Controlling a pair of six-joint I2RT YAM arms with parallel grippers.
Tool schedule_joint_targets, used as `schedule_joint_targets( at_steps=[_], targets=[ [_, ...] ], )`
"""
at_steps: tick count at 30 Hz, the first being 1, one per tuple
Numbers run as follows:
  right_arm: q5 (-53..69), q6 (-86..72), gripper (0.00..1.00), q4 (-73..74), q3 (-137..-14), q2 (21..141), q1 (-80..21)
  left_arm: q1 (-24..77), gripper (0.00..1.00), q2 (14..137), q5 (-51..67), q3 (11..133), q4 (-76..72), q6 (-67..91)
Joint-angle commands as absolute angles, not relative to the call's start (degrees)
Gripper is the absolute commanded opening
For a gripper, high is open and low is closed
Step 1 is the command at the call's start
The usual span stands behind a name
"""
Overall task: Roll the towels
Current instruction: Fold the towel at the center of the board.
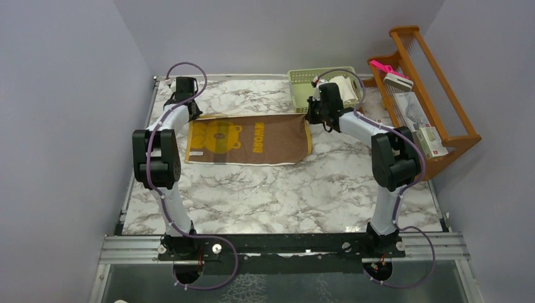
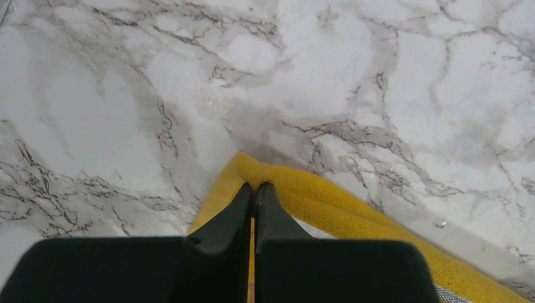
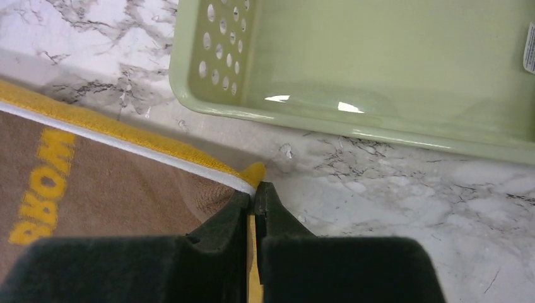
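The brown towel (image 1: 249, 139) with the mustard-yellow bear print and lettering lies spread flat across the back of the marble table. My left gripper (image 2: 255, 187) is shut on its far left corner (image 2: 328, 199), pinching the yellow hem. My right gripper (image 3: 254, 187) is shut on the far right corner of the same towel (image 3: 113, 183), right beside the basket. A cream-white towel (image 1: 342, 86) sits in the pale green basket (image 1: 303, 85) behind the right gripper (image 1: 313, 115), partly hidden by the arm.
The pale green basket (image 3: 378, 69) stands at the back right, a short gap from the towel's corner. A wooden rack (image 1: 421, 95) holding boxes and a pink item fills the far right edge. Grey walls close in on both sides and behind.
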State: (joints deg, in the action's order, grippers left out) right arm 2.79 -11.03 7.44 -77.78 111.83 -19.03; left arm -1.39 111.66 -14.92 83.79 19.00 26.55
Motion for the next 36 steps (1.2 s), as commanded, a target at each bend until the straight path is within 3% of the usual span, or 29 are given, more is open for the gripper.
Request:
schedule_joint_targets(
  at_steps=[1, 13, 36],
  targets=[
    [1.06, -9.54, 0.01, 5.67, -76.25, 110.03, -18.63, -1.93, 0.00, 107.82, -17.78, 78.90, 18.75, 26.89],
    [7.17, -11.31, 0.01, 4.85, -61.35, 98.10, -18.63, -2.02, 0.00, 89.06, -21.44, 55.34, 16.80, 34.76],
    [12.28, -13.14, 0.01, 3.15, -45.09, 88.16, -18.57, -4.52, 0.00, 87.63, -20.30, 49.42, 18.86, 38.82]
  ],
)
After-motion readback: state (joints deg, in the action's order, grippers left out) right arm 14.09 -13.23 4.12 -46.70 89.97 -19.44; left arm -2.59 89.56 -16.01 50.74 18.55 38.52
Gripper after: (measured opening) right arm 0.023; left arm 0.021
